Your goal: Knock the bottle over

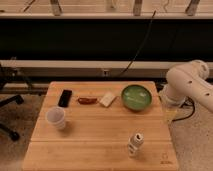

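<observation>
One small whitish bottle (135,143) stands upright on the desk (95,142), straight in front of the green bowl (137,97) on the camera's side and well apart from it. And there's the claw (170,114), hanging off the white arm (190,82) just right of the bowl as we see it, at the desk's edge. Open or closed, I cannot tell. That bottle looks a light one: narrow, tall for its base, likely rigid plastic, so it should tip readily. No grasp needed here. A sideways push high up, near the dark cap, ought to topple it, while a low push may only slide it. The wider white cup (56,118) sits far left of the bowl, out of the way.
</observation>
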